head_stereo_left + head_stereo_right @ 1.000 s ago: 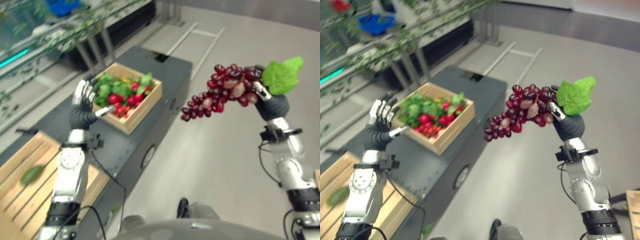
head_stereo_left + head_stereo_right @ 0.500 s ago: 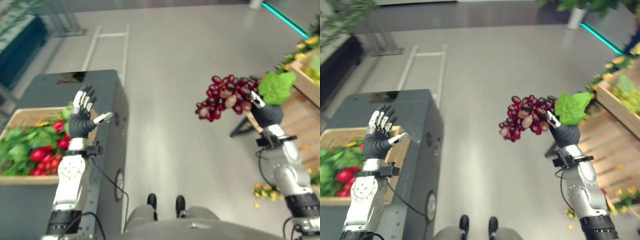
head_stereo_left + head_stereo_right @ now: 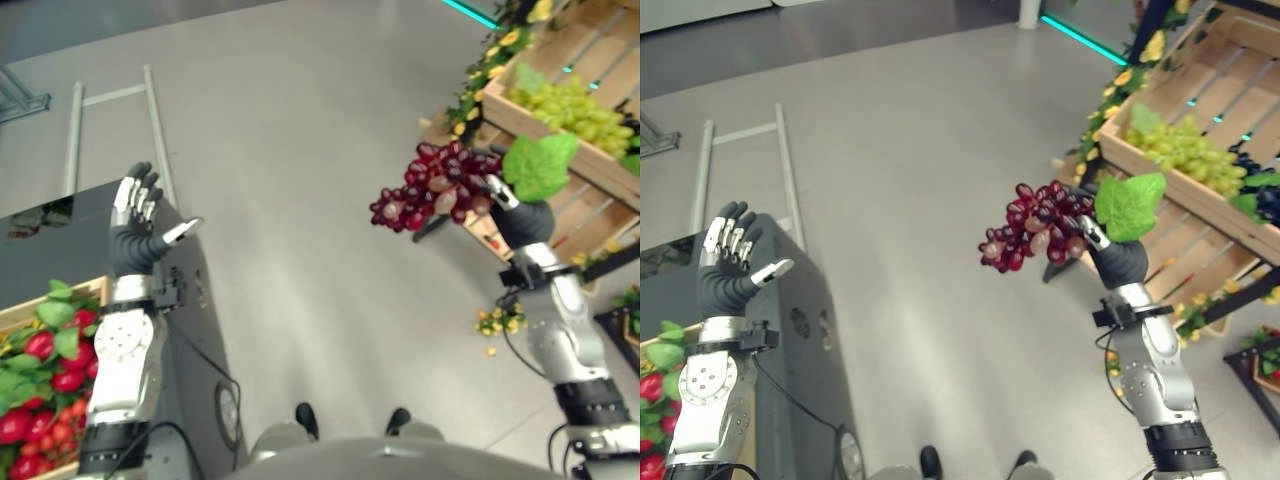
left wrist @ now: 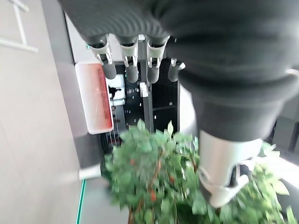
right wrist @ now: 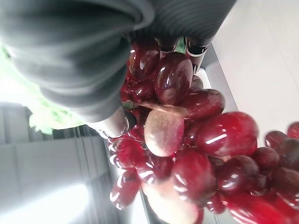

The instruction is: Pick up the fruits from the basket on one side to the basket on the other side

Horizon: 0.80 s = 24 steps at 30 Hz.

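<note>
The bunch of red grapes is up in the air, gripped in the robot's right hand, whose fingers are curled round the stem end where a broad green leaf sticks up; the fruit trails sideways from the hand towards the robot's left, hanging well above the grey floor. From the right wrist view the grapes press right against the palm and the dark-tipped fingers wrap over them. The right arm is bent at the elbow with the forearm raised, the hand at about the height of the wooden crate on the slatted stand at the robot's right, which holds green grapes; the red bunch is near that crate but not over it, with part of the stand's lower shelf showing between them. Yellow flowers lie scattered on the floor below the stand. On the other side, the left hand is lifted upright, palm turned inward, fingers straight and spread, thumb out to the side, holding nothing; the left wrist view shows its fingers straight in a row. It stands above a dark grey cabinet, and just beside the forearm a wooden box holds red fruit and green leaves.
</note>
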{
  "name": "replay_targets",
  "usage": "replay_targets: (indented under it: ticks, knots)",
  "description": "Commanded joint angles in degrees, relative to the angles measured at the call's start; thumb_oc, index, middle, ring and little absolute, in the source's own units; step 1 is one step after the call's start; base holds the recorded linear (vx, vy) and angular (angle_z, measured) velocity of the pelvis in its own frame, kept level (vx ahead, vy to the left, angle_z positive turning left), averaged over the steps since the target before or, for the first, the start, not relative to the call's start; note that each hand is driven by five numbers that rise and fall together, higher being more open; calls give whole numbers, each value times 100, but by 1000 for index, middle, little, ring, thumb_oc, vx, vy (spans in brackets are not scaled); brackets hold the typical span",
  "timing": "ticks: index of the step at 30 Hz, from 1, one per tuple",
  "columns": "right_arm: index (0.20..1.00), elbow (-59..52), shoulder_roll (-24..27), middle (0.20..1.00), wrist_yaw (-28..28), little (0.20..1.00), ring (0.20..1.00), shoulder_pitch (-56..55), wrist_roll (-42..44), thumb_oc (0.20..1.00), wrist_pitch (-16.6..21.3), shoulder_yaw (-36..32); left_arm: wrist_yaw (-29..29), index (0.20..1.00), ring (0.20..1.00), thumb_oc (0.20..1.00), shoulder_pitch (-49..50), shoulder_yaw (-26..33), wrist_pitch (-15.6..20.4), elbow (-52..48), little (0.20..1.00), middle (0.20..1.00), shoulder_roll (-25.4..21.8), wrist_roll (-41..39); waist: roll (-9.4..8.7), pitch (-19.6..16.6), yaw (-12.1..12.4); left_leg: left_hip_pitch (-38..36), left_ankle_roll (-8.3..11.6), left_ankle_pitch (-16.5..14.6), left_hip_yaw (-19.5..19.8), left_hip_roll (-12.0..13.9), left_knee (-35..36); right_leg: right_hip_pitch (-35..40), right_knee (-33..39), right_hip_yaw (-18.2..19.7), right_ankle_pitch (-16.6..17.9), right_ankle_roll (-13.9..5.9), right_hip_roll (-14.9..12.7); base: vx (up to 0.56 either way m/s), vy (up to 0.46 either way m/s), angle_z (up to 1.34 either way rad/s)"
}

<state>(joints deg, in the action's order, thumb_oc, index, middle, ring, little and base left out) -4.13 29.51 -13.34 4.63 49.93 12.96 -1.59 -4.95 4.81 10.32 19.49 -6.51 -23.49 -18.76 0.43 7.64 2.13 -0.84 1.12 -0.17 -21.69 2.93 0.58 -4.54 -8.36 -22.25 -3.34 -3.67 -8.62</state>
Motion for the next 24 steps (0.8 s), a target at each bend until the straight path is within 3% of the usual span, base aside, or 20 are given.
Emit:
replay_targets:
  ticks: [1,5,7,11,13,16,17,18,19,20,24]
  knots:
    - [200,-392,76,200,-51,200,200,383,126,200,349,-354,-15,1000,1000,1000,-116,182,339,-358,1000,1000,-222,91,-151,-205,-113,-20,-6,-640,230,-307,-498,86,84,213,-180,-298,187,78,-146,-29]
    - [200,-377,164,200,-20,200,200,310,201,200,316,-476,6,1000,1000,1000,-109,92,286,-311,1000,1000,-147,47,-182,-233,-199,-56,80,-674,235,-189,-660,201,178,282,-235,-223,297,56,-171,-12]
    - [200,-339,182,200,-1,200,200,336,228,200,330,-502,30,1000,1000,1000,-118,80,272,-295,1000,1000,-139,34,-249,-205,-210,67,207,-666,205,-30,-1105,301,315,339,-252,-164,368,26,-216,-3]
    - [200,-360,174,200,35,200,200,344,381,200,388,-519,37,1000,1000,1000,-150,32,258,-255,1000,1000,-169,-37,-430,41,-122,614,607,24,358,478,-2440,531,381,474,-336,81,490,-6,-222,-5]
    - [200,-352,163,200,96,200,200,395,397,200,393,-466,-47,1000,1000,1000,-191,-12,244,-218,1000,1000,-148,-11,-490,126,-38,883,577,7,717,339,-2723,514,363,560,-346,164,510,-3,-110,-22]
    - [200,-295,127,200,137,200,200,405,363,200,404,-433,-102,1000,1000,1000,-123,-32,224,-208,1000,1000,-85,13,-485,116,63,1177,350,-333,1181,-34,-2090,569,423,694,-362,88,538,73,8,-22]
    - [200,-293,98,200,134,200,200,410,372,200,421,-448,-104,1000,1000,1000,-69,-14,221,-207,1000,1000,-82,17,-458,94,104,1178,299,-295,1369,-94,-1626,582,445,747,-364,48,573,67,40,-18]
    - [200,-293,98,200,134,200,200,409,372,200,421,-448,-104,1000,1000,1000,-69,-14,221,-207,1000,1000,-82,17,-462,90,103,1175,299,-283,1368,-100,-1608,579,448,747,-361,48,569,147,85,-27]
    - [200,-204,64,200,145,200,200,444,336,200,470,-375,-141,1000,1000,1000,-1,-4,223,-196,1000,1000,-102,59,-384,73,230,1249,286,-2,1887,-262,-920,637,486,913,-373,3,689,137,74,-27]
    - [200,-163,69,200,165,200,200,474,289,200,491,-321,-160,1000,1000,1000,-25,-17,218,-190,1000,1000,-110,76,-379,90,263,1319,306,150,2054,-341,-823,664,480,997,-382,-6,705,176,98,-51]
    - [200,-146,-46,200,166,200,200,439,216,200,468,-307,-57,1000,1000,1000,129,58,249,-198,1000,1000,-117,61,-365,-76,236,1006,120,-28,2016,-483,-558,688,504,1191,-417,-72,658,164,145,-80]
